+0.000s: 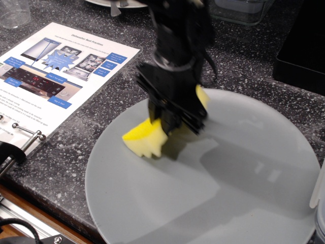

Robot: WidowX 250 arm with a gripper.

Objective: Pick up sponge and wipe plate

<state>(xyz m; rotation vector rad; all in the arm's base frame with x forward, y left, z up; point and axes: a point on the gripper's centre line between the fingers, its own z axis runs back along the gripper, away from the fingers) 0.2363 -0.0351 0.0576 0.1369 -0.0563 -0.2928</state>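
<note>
Resting on speckled counter (238, 61): grey plate (244, 203).

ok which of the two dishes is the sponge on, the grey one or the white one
The big grey plate in front. The pincer presses the yellow sponge onto it; the white dish sits at the top edge.

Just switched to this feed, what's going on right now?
The gripper is clamped on the yellow sponge and has it down over the upper-left part of the big grey plate, apparently at or very near the surface, in position for a wipe. The plate sits on the dark speckled counter, with a printed instruction sheet to its left.
</note>
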